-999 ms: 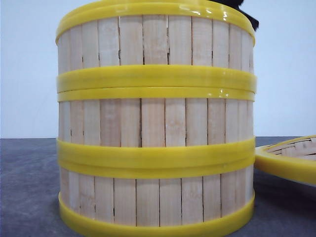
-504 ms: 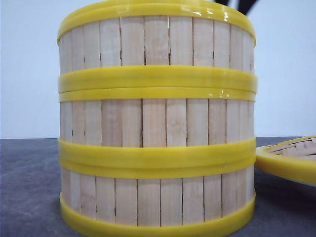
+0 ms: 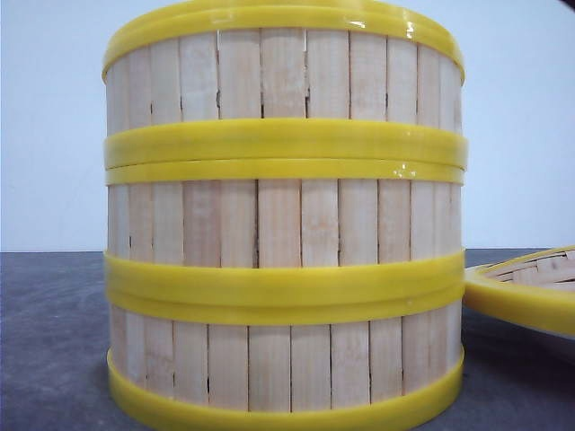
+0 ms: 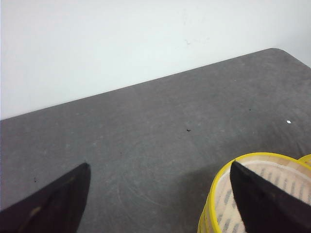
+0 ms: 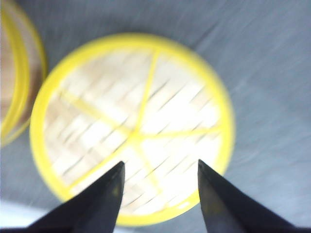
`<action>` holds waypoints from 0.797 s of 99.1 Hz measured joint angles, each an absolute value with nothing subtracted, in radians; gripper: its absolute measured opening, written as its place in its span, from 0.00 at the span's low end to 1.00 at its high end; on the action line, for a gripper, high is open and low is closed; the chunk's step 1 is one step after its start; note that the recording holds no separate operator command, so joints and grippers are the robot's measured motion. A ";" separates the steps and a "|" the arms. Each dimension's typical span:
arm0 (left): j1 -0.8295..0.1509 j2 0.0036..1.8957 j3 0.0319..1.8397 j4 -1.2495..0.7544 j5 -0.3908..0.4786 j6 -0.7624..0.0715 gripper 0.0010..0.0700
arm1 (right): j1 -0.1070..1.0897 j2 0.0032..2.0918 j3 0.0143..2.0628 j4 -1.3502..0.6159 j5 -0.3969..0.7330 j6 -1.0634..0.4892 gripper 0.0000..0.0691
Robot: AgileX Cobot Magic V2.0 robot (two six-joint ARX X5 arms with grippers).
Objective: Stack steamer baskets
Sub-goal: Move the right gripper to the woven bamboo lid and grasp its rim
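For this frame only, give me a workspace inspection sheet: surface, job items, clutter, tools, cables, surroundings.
Surface: dark grey table, a few small specks.
Job's things: three steamer baskets stacked in one straight column, rims meeting evenly.
Clutter: woven-topped lid lying flat on the table beside the stack.
Tools: left tool open, empty, above the table next to the stack; right tool open, empty, above the lid, picture blurred.
Cables: nothing seen.
Surroundings: plain white wall behind the table.

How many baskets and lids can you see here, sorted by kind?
Steamer baskets, stacked: 3, namely top, middle, bottom
Woven-topped lid lying on the table beside the stack: 1
Total: 4
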State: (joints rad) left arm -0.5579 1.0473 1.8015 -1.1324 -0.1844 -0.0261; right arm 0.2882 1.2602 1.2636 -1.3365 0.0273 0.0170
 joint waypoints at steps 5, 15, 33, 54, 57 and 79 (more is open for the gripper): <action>-0.558 1.047 1.802 -1.132 -0.184 -0.026 0.79 | 0.295 1.251 1.212 -1.326 0.022 0.025 0.42; -0.558 1.047 1.802 -1.135 -0.184 -0.026 0.79 | 0.306 1.244 1.134 -1.293 0.022 0.038 0.42; -0.558 1.048 1.802 -1.137 -0.184 -0.027 0.79 | 0.309 1.244 1.051 -1.209 -0.025 0.054 0.43; -0.558 1.049 1.802 -1.137 -0.184 -0.029 0.79 | 0.328 1.244 1.045 -1.118 -0.032 0.076 0.43; -0.558 1.049 1.802 -1.137 -0.184 -0.029 0.79 | 0.329 1.244 1.045 -1.111 -0.032 0.078 0.43; -0.558 1.049 1.802 -1.137 -0.184 -0.030 0.79 | 0.332 1.294 1.045 -1.131 -0.026 0.086 0.43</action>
